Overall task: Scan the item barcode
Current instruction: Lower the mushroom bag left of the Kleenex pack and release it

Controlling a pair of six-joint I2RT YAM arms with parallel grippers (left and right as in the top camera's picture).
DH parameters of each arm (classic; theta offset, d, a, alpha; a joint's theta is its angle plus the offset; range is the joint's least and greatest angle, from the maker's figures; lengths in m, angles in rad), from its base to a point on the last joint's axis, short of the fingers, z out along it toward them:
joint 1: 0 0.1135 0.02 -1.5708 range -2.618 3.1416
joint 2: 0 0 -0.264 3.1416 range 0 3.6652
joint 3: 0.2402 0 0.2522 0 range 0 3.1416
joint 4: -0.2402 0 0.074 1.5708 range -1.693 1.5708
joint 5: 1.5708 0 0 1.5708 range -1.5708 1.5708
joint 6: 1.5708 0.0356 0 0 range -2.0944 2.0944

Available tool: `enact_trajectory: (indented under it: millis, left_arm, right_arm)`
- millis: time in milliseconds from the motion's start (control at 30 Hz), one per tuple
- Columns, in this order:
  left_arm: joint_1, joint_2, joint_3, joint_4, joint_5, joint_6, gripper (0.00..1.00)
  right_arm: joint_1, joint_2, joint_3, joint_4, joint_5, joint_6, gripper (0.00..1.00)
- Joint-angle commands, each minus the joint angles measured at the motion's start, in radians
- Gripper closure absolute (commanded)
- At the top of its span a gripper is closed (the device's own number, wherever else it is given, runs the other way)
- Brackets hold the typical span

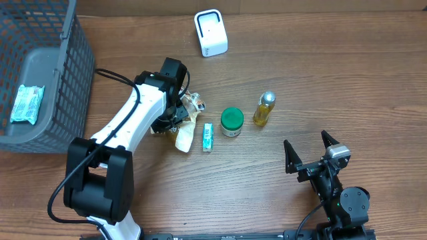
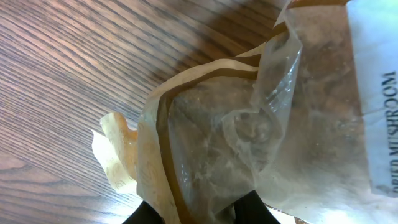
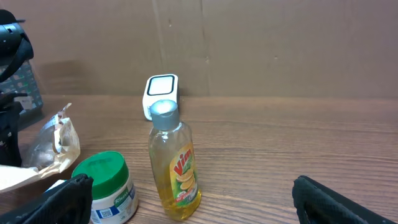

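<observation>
The item in hand is a crinkled clear-and-tan bag of dried mushrooms [image 2: 249,124], which fills the left wrist view. My left gripper [image 2: 199,210] is shut on the bag's lower edge, a black finger on each side. From overhead the left gripper [image 1: 175,117] sits left of centre, and the bag [image 1: 184,135] spreads out under it on the table. The white barcode scanner [image 1: 211,32] stands upright at the back and also shows as the scanner [image 3: 160,93] behind the bottle. My right gripper [image 1: 307,145] is open near the front right and holds nothing.
A green-lidded jar [image 1: 231,122], a yellow dish-soap bottle [image 1: 264,110] and a small green-white packet [image 1: 207,137] stand mid-table, right of the bag. A grey mesh basket [image 1: 73,67] at the far left holds a wrapped packet [image 1: 27,103]. A cardboard wall closes the back.
</observation>
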Motion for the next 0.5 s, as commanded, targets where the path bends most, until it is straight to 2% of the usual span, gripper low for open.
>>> enact_trajectory:
  millis: [0, 467]
  left_arm:
    - [-0.006, 0.012, -0.004, 0.002, -0.023, -0.014, 0.86]
    - [-0.008, 0.015, -0.004, 0.052, -0.023, -0.013, 0.81]
  right_arm:
    - [0.0, -0.002, -0.005, 0.006, 0.008, 0.003, 0.0]
    - [0.0, -0.002, -0.005, 0.006, 0.009, 0.003, 0.0]
